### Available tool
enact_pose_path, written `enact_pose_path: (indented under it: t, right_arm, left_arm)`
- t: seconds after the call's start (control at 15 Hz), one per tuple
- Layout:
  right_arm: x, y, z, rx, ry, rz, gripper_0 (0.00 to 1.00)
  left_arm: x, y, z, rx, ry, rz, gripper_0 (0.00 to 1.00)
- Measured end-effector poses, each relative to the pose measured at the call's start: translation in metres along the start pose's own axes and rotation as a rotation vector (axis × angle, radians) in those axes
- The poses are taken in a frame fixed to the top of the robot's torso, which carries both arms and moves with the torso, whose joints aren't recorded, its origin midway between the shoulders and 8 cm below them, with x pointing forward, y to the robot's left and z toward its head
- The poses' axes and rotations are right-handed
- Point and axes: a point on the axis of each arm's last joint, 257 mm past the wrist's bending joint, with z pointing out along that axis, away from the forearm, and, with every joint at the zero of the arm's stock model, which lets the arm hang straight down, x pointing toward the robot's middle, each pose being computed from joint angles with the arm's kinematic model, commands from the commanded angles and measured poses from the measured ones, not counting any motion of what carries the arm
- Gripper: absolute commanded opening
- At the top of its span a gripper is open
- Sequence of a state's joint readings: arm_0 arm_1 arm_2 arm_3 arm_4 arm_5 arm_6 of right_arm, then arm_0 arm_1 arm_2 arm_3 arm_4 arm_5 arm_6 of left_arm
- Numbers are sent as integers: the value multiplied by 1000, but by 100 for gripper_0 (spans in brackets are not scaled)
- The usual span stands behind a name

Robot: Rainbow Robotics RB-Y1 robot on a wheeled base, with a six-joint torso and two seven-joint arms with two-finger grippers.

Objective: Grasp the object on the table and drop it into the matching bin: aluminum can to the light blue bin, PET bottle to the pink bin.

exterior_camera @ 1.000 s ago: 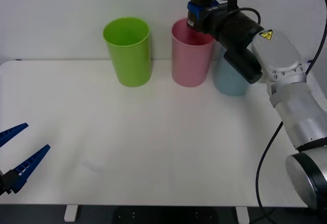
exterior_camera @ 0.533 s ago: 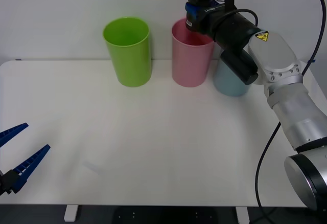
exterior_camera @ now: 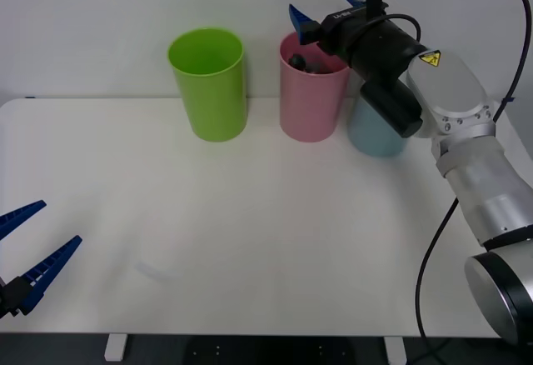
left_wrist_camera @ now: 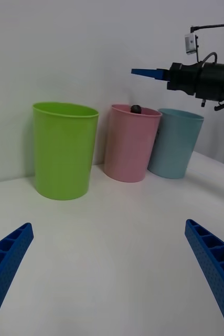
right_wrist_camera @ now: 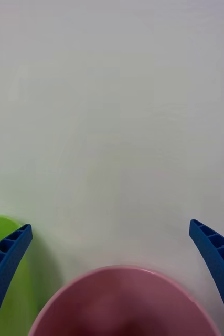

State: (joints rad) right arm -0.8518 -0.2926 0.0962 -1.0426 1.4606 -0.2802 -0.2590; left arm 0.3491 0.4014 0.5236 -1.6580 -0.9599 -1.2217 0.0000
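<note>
Bins stand in a row at the far, 12 o'clock edge of the white table (exterior_camera: 250, 232): a lime green bin (exterior_camera: 208, 83) toward 11 o'clock, the pink bin (exterior_camera: 312, 90) in the middle and the light blue bin (exterior_camera: 375, 127) just beside it toward 1 o'clock, partly hidden behind the right arm. The right claw (exterior_camera: 323, 13) hangs directly above the pink bin's rim with its blue ribbed fingers (right_wrist_camera: 216, 262) spread wide apart and nothing between them; its wrist view looks down past the two fingers onto the pink rim, with a slice of the green bin at the side. The PET bottle (exterior_camera: 306, 63) sits inside the pink bin, only its dark cap end showing at the rim; from the left wrist view the black cap (left_wrist_camera: 136, 108) just peeks over the pink edge. The left claw (exterior_camera: 25, 252) waits high over the near corner of the table at about 8 o'clock, fingers (left_wrist_camera: 216, 273) apart and empty, well away from the bins.
</note>
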Motion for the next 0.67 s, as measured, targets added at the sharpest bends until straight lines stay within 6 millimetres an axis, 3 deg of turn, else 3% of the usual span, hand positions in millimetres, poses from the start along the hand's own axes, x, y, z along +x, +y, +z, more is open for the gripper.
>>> enact_pose_path:
  t: [0.67]
  right_arm:
    - [-7,23,-83,-159,-47,-52,100]
  left_arm:
    - [0,0,0,0,0,0,100]
